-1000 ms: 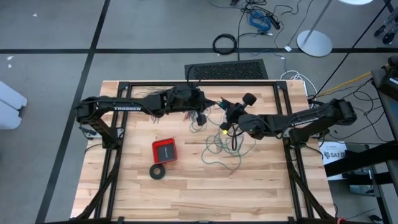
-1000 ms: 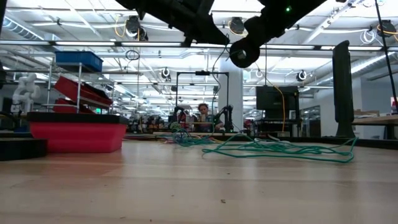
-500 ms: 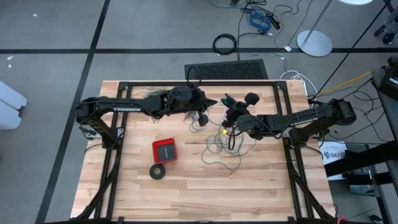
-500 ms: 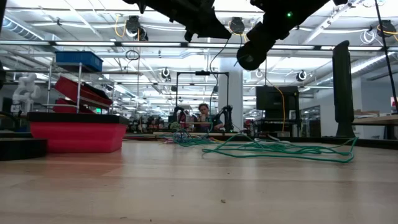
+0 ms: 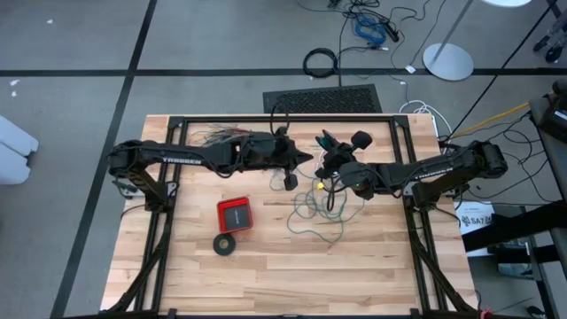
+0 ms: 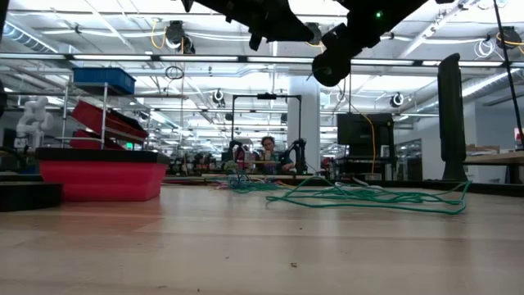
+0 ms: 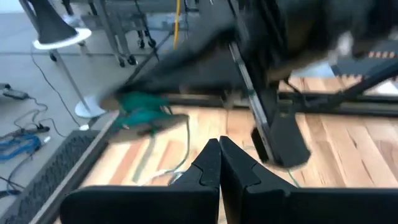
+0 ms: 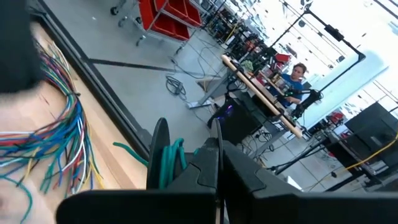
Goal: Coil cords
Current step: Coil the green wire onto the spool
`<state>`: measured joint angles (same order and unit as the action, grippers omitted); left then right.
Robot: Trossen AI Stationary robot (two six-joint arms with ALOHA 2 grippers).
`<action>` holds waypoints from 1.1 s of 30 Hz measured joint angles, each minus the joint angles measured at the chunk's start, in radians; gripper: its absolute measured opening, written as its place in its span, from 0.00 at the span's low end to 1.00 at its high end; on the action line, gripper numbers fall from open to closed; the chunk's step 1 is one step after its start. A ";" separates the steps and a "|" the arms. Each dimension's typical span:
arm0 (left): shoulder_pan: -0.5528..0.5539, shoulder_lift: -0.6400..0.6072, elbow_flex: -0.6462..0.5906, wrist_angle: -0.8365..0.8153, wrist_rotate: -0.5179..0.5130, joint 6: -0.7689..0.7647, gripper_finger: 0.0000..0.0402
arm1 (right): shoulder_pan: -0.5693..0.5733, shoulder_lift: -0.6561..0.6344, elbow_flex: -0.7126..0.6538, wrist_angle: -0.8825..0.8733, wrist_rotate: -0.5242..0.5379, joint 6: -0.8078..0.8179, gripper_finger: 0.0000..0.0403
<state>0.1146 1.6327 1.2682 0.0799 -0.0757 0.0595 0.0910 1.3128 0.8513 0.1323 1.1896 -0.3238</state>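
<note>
The teal-green wire lies as a loose tangle on the desk, right of the centre, with a strand running up to a small wound bundle at the right gripper, which hovers over the far middle of the desk. In the right wrist view a few teal turns sit just beside that gripper's fingers, whose jaws are clenched; whether they pinch the wire itself cannot be told. The left gripper points at it from the left, near but apart, jaws clenched and carrying nothing visible.

The wire looks light, thin and limp, likely to spring out of its loops and snag on itself. The safest hold is probably on the wound bundle, across all turns at once, with the other gripper guiding a single free strand near the tangle's edge.
</note>
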 joint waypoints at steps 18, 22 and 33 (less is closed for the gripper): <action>-0.050 0.052 -0.043 0.013 -0.047 0.080 0.01 | 0.047 -0.011 0.000 0.022 -0.011 -0.011 0.00; -0.029 0.054 -0.135 0.096 0.059 0.060 0.09 | 0.071 -0.041 0.000 0.022 -0.010 -0.011 0.00; 0.001 0.190 -0.421 0.942 0.127 -0.083 0.34 | 0.108 -0.084 0.000 0.131 -0.132 -0.012 0.00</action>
<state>0.1155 1.8226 0.8477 1.0219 0.0516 -0.0230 0.1993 1.2285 0.8513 0.2637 1.0572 -0.3354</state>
